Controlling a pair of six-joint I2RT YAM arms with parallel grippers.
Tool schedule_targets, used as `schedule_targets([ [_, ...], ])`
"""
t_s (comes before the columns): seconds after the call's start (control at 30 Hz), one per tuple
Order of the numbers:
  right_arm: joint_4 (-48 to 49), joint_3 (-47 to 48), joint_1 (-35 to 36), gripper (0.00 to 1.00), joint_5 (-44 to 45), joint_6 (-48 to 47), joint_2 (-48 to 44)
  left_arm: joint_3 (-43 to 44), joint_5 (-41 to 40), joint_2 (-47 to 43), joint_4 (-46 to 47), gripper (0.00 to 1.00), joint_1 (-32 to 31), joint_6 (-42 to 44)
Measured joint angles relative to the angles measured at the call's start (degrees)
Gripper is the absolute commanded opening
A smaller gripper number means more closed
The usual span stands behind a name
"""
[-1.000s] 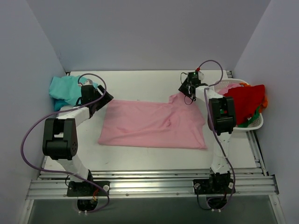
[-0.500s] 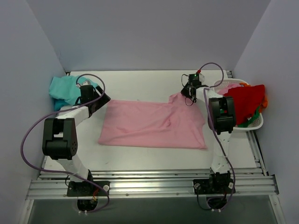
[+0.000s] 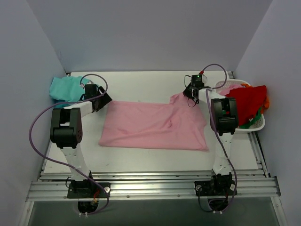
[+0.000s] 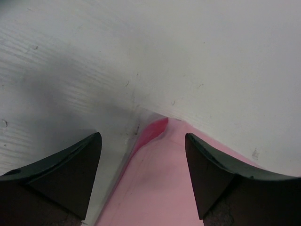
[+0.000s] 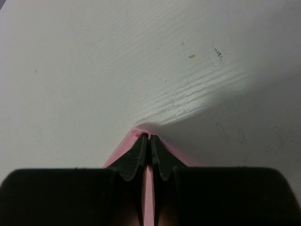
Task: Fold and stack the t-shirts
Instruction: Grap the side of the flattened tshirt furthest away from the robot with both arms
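Observation:
A light pink t-shirt lies spread flat in the middle of the table. My left gripper is open, its jaws astride the shirt's far left corner. My right gripper is shut on the shirt's far right corner, which bunches up around the fingertips. A teal t-shirt lies crumpled at the table's far left, behind the left arm.
A white plastic basket at the right edge holds red, green and orange garments. Grey walls close in the table on three sides. Aluminium rails run along the near edge.
My left arm has swung inward, bringing its gripper onto the pink shirt's far left corner. My right gripper has shifted slightly right, closing on the far right corner.

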Motion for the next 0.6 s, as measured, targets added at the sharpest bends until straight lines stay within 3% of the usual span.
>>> schedule_targets([
  [0.47, 0.5, -0.2, -0.4, 0.0, -0.2, 0.2, 0.0, 3.1, 3.8, 2.5, 0.2, 0.76, -1.3, -1.0],
  [0.57, 0.5, -0.2, -0.5, 0.0, -0.3, 0.2, 0.0, 3.8, 4.0, 3.1, 0.1, 0.67, -2.1, -1.3],
  [0.6, 0.5, -0.2, -0.5, 0.0, -0.3, 0.2, 0.0, 3.8, 4.1, 3.2, 0.1, 0.58, -2.3, -1.3],
])
